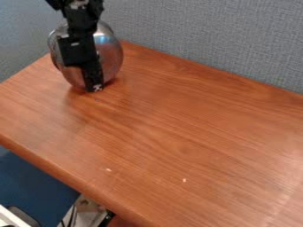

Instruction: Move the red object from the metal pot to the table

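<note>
Camera | metal pot (112, 55): on table (178, 133), facing and long axis unclear | tool (95, 87): together, any held thing hidden

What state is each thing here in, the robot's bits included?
Metal pot: on the table, near its far left corner, partly hidden behind the arm.
Robot arm: reaching down in front of the pot.
Pincer: lowered at the pot, shut; whether it grips anything can't be told.
Table: bare wood across the middle.
</note>
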Controlling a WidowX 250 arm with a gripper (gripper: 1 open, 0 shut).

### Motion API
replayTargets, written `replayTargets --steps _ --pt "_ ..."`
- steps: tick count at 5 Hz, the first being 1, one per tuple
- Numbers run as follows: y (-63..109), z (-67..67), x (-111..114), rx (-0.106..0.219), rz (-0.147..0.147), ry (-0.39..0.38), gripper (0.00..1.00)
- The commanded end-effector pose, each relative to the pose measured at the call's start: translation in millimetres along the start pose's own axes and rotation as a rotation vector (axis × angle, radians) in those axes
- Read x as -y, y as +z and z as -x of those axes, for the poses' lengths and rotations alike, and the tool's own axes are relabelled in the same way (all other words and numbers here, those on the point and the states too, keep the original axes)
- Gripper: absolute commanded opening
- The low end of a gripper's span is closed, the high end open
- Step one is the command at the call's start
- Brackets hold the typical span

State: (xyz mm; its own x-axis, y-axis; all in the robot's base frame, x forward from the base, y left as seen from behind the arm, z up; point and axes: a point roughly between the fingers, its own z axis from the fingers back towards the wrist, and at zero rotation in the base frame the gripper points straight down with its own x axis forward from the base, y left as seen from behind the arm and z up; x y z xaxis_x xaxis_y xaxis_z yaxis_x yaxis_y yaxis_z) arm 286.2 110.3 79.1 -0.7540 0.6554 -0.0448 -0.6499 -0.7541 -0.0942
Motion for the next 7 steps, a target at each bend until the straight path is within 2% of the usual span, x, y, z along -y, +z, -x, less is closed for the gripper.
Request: replayTargets --steps 1,2,3,4,5,6,7 --pt "33.1 14.7 -16.9 -0.036 0.023 -0.029 1.00" --pt "57.0 27.4 -36.6 -0.049 0.014 -0.070 0.00" --pt "54.8 28.7 -36.2 -0.039 0.053 -0.073 1.00" --pt "54.5 31.7 -38.9 -0.028 0.083 -0.079 0.00" --pt "43.9 22.1 -17.9 -0.055 0.066 -0.122 1.00" --pt "31.9 17.8 1.4 -0.084 0.041 -0.184 0.00" --pt "25.5 18.8 1.6 -0.045 0.072 -0.263 0.00"
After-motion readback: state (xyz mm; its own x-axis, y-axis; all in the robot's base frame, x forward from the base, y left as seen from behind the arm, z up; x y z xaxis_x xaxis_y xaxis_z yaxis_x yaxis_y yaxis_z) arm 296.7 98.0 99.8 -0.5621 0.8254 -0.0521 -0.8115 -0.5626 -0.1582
